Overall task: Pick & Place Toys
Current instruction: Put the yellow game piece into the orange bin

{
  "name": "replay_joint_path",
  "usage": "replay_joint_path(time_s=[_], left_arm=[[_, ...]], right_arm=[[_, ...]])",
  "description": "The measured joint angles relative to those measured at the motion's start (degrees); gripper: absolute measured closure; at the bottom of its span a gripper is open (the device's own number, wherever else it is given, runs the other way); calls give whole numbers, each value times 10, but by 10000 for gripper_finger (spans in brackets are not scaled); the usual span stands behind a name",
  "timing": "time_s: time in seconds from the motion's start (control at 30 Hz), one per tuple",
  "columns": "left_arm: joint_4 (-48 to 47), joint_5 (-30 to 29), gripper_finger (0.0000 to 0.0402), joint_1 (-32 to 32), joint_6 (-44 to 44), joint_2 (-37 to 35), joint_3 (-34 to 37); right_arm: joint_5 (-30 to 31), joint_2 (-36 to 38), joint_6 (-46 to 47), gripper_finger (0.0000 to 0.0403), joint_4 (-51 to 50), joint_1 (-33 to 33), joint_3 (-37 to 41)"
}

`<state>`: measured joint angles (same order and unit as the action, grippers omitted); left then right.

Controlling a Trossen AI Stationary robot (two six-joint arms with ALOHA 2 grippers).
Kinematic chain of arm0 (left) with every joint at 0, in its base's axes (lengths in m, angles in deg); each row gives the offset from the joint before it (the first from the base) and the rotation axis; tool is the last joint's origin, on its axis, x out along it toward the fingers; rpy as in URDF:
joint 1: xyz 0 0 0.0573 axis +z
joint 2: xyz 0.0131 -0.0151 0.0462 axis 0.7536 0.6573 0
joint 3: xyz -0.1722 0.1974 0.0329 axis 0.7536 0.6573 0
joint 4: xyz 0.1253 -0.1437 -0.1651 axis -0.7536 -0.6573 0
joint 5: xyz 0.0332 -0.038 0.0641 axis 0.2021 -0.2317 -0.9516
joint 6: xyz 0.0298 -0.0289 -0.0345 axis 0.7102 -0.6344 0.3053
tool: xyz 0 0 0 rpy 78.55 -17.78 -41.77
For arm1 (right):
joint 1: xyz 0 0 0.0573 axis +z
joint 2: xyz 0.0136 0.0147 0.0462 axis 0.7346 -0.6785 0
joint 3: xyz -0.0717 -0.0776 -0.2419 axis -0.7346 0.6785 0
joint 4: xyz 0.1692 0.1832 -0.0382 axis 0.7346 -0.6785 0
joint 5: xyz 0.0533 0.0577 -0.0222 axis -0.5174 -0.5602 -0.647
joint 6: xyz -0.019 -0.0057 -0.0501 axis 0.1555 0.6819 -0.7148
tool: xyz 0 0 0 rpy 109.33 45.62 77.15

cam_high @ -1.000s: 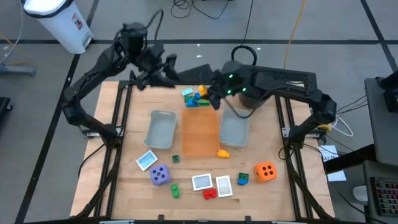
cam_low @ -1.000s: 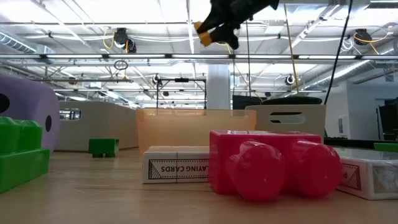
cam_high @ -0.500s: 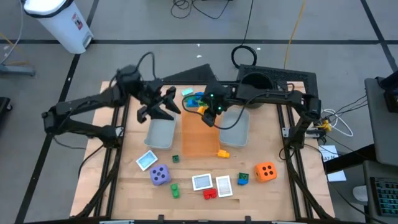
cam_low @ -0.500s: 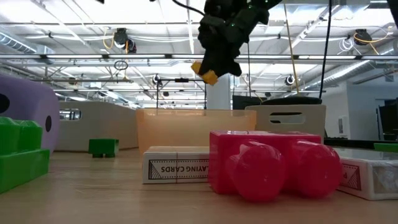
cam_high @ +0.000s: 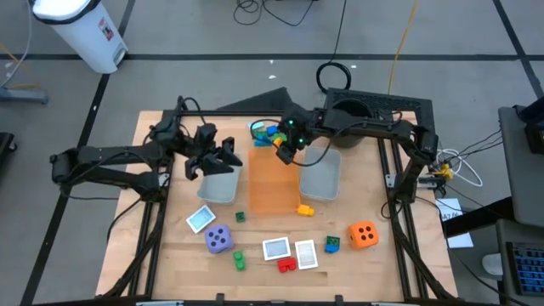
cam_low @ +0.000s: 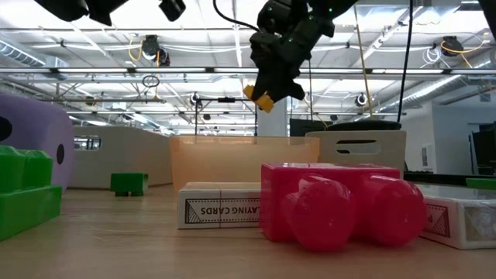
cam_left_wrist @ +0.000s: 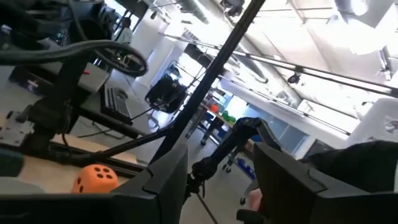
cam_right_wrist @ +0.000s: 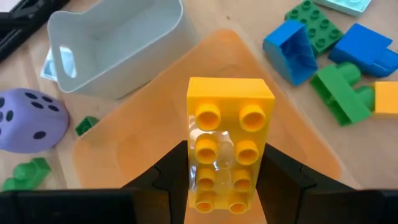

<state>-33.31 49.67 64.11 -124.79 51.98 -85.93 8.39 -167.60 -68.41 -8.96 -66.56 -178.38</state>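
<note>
On the wooden table (cam_high: 170, 255) three rectangular trays lie side by side near the middle: an orange tray (cam_high: 274, 183) between a grey tray (cam_high: 219, 177) on the left arm's side and another grey tray (cam_high: 320, 177) on the right arm's side.

Above the far end of the orange tray hangs the right gripper (cam_high: 285, 151), its two fingers clamped on a yellow brick (cam_right_wrist: 227, 152). In the right wrist view the brick is a two-by-four piece with its studs facing the camera; its long axis runs along the fingers, straight out from the gripper, and its free end points down toward the orange tray's floor. In the low view the brick (cam_low: 262, 98) shows tilted, well above the tray's rim.

Over the left grey tray hovers the left gripper (cam_high: 214, 160), fingers parted, nothing between them.

A purple die (cam_high: 218, 239) sits near the front left, and an orange die (cam_high: 364, 234) near the front right. Whitish cards (cam_high: 275, 248) lie along the front edge, with a red brick (cam_low: 333, 203) just beside them. Beyond the far end of the orange tray is a cluster of blue and green bricks (cam_right_wrist: 323, 50). A small yellow brick (cam_high: 304, 209) rests just outside the orange tray's near corner, and small green bricks (cam_high: 239, 257) lie near the purple die.
</note>
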Motion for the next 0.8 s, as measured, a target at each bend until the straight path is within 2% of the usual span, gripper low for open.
replay_joint_path(time_s=[0.53,0.8], left_arm=[[-18,-13,215,-18,4,16,0],[-15,-12,215,0,-13,-10,0]], right_arm=[[-3,-67,-49,266,-16,2,-2],[0,-127,-133,266,-101,-3,-90]])
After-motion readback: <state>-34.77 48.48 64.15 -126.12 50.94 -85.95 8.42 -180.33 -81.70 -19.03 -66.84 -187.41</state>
